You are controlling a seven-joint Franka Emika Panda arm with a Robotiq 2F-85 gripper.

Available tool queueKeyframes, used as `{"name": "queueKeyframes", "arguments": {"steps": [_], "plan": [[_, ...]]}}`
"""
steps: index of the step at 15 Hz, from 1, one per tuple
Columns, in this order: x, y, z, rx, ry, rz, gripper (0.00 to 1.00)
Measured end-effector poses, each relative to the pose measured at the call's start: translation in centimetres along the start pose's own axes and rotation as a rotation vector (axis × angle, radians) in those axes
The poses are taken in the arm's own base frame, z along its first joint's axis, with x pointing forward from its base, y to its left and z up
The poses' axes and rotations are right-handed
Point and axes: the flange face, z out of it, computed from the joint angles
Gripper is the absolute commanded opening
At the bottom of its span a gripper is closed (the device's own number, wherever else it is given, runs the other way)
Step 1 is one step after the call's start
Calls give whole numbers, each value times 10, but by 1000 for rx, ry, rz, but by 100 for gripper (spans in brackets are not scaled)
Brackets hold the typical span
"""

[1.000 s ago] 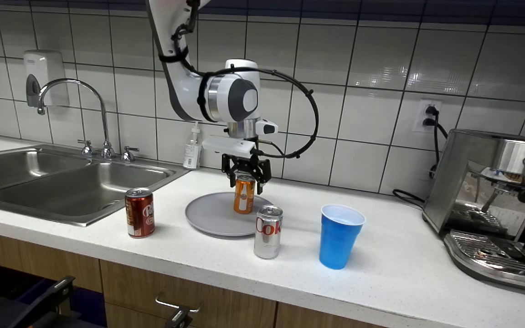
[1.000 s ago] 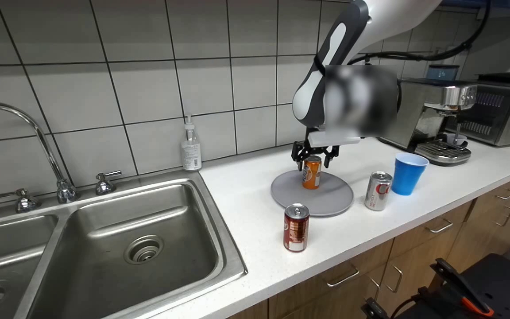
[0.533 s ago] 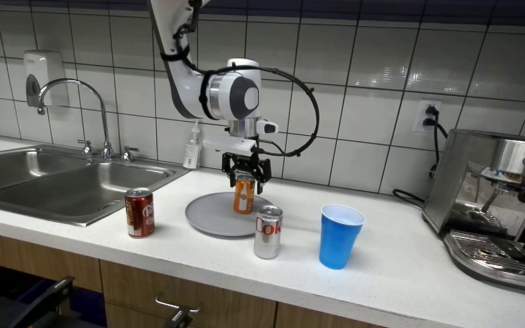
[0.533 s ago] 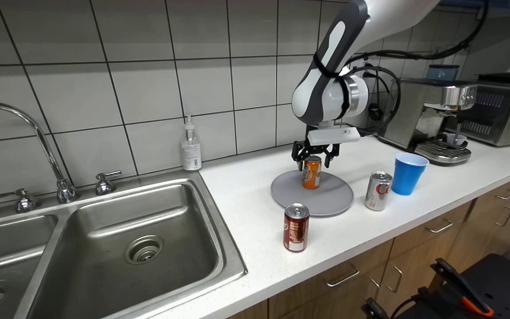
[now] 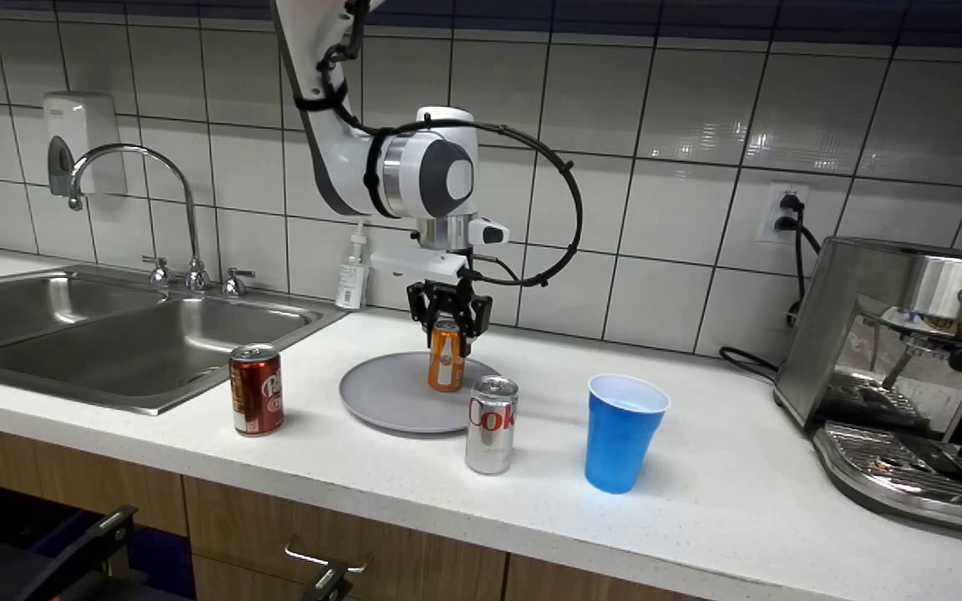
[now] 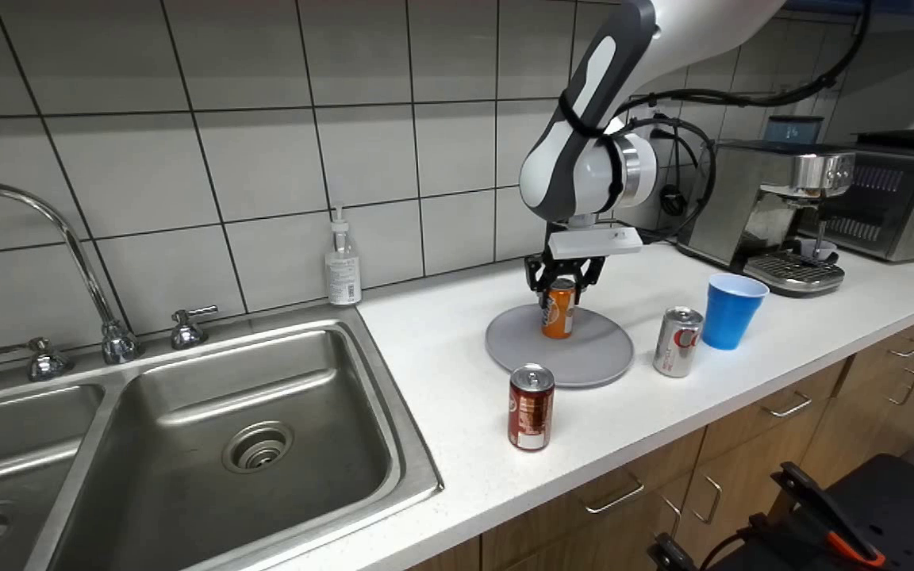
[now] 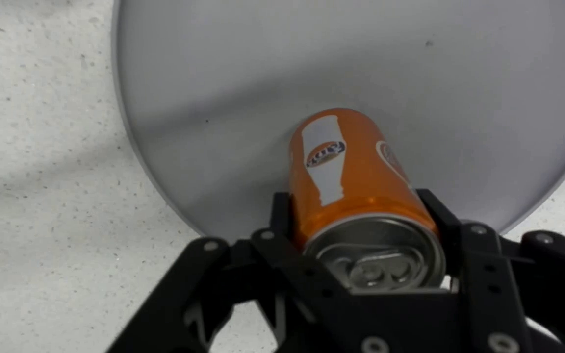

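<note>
An orange soda can (image 5: 446, 369) stands upright on a round grey plate (image 5: 381, 396). The can (image 6: 558, 319) and plate (image 6: 516, 341) show in both exterior views. My gripper (image 5: 448, 344) points down from above, with its fingers around the upper part of the can; it also shows in an exterior view (image 6: 560, 300). In the wrist view the gripper (image 7: 356, 208) has a finger against each side of the can (image 7: 361, 162), just below its silver lid. The near part of the lid is hidden by the gripper body. The can's base is on the plate (image 7: 204, 73).
A silver Coke can (image 5: 491, 430) stands by the plate's front edge, with a blue cup (image 5: 623, 442) beyond it. A dark red can (image 5: 256, 390) stands between plate and sink (image 5: 164, 351). A soap bottle (image 5: 351, 275) is by the wall. A coffee machine (image 5: 890, 334) is at the side.
My gripper's fingers have closed inward from a wider opening onto the orange can. The can, plate and other objects have not moved; the arm has barely shifted.
</note>
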Motion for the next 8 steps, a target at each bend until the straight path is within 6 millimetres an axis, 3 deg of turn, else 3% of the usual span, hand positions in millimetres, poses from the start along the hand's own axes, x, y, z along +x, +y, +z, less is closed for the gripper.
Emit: {"name": "queueKeyframes", "arguments": {"steps": [8], "plan": [[1,3,-1,28,-1,34,38]]}}
